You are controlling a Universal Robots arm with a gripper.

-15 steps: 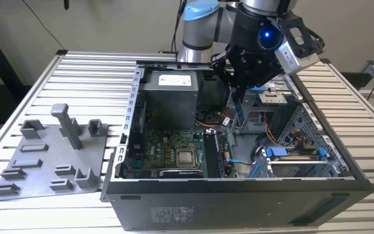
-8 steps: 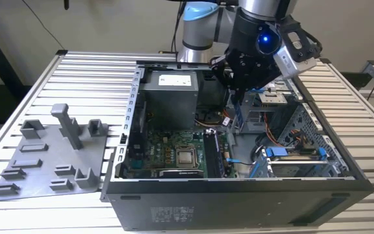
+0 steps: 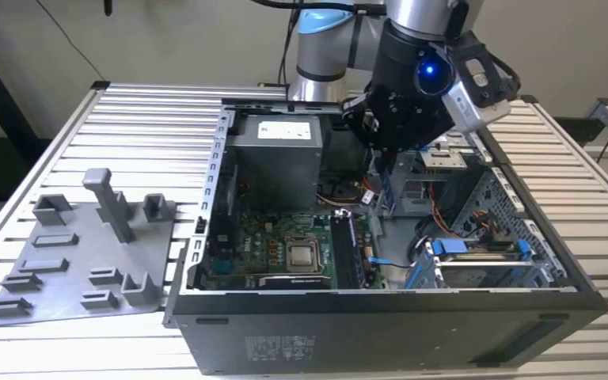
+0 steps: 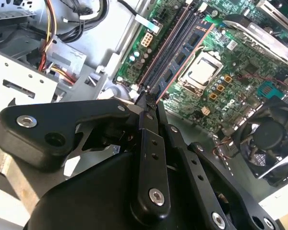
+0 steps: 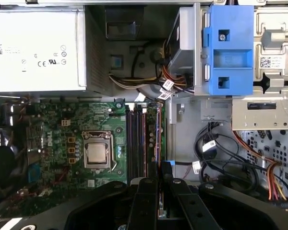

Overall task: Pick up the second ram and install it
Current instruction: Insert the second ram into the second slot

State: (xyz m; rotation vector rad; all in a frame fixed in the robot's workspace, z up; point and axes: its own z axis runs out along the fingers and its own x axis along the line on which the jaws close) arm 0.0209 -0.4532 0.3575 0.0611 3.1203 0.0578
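My gripper [image 3: 380, 154] hangs inside the open computer case [image 3: 389, 317], above the motherboard [image 3: 272, 245]. In both wrist views its black fingers are shut on the near end of the second ram [image 4: 182, 50], a thin dark stick with black chips and a coppery edge. Seen edge-on, the ram [image 5: 158, 134] runs out from the gripper [image 5: 159, 165] just beside the row of dark memory slots [image 5: 136, 139]. In the second wrist view the gripper [image 4: 146, 101] sits at the end of those slots [image 4: 165, 45]. Whether the ram touches a slot I cannot tell.
A grey fixture plate [image 3: 72, 261] with posts lies on the slatted table at the exterior view's left. Inside the case are the power supply [image 5: 33, 48], the processor socket [image 5: 97, 153], a blue drive bracket [image 5: 228, 52], a fan [image 4: 269, 139] and loose cables [image 5: 221, 153].
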